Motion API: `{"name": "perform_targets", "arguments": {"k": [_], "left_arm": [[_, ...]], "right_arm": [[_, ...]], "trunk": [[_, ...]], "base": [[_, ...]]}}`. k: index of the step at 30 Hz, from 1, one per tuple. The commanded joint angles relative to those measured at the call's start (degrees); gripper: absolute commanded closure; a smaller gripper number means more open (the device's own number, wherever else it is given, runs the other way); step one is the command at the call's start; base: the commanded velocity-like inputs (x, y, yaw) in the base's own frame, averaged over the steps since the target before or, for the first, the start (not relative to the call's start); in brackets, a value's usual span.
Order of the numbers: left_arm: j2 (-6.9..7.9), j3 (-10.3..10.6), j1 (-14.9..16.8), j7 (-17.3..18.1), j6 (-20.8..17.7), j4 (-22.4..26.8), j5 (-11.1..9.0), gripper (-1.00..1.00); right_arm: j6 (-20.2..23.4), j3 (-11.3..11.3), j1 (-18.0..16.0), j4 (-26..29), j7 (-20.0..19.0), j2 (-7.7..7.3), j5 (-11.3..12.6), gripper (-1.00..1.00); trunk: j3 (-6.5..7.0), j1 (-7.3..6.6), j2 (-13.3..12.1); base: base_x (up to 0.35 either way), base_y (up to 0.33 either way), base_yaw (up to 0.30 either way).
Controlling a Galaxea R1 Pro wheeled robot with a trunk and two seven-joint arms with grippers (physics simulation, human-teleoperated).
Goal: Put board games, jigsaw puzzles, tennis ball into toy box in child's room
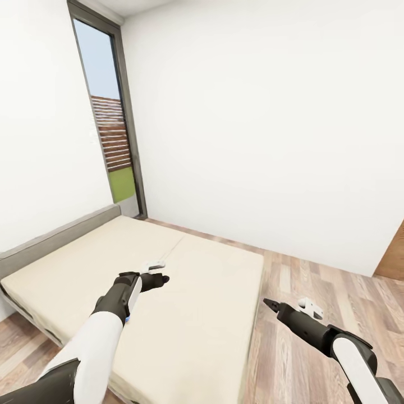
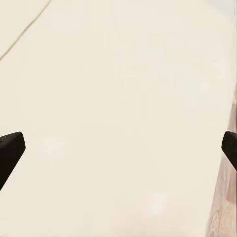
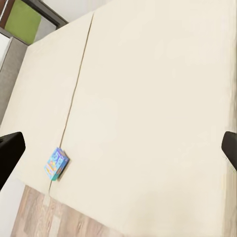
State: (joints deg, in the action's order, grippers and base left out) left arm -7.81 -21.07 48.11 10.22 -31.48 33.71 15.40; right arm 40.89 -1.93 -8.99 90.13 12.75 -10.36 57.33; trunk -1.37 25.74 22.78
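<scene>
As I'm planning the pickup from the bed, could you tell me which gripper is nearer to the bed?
Left. The left gripper hangs over the bed; the right gripper is over the wooden floor beside it.

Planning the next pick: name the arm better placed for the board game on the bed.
Left, probably: left gripper hangs over the bed near the seam where the game lies; right gripper is over floor.

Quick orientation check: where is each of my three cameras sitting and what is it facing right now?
Head view: on the head, looking down over the bed toward a window; left hand and right hand show.
Left wrist view: near the left hand, facing bare mattress; both fingertips show.
Right wrist view: near the right hand, facing the bed and a board game; fingertips show.
All three share the bed.
</scene>
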Motion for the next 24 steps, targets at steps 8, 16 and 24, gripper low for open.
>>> {"name": "perform_targets", "arguments": {"k": [8,16,24], "left_arm": [[-0.09,-0.5,0.1,0.5,-0.3,0.1,0.6,-1.0],[-0.1,-0.5,0.1,0.5,-0.3,0.1,0.6,-1.0],[-0.1,-0.5,0.1,0.5,-0.3,0.1,0.6,-1.0]], "right_arm": [[0.2,0.0,-0.1,0.1,0.5,-0.01,0.6,-1.0],[0.2,0.0,-0.1,0.0,0.5,-0.01,0.6,-1.0],[0.2,0.0,-0.1,0.0,0.5,-0.01,0.6,-1.0]], "trunk": [[0.04,0.04,0.1],[0.14,0.04,0.1],[0.16,0.04,0.1]], "base": [[0.0,0.001,-0.24],[0.0,0.0,-0.191],[0.0,0.058,-0.041]]}}
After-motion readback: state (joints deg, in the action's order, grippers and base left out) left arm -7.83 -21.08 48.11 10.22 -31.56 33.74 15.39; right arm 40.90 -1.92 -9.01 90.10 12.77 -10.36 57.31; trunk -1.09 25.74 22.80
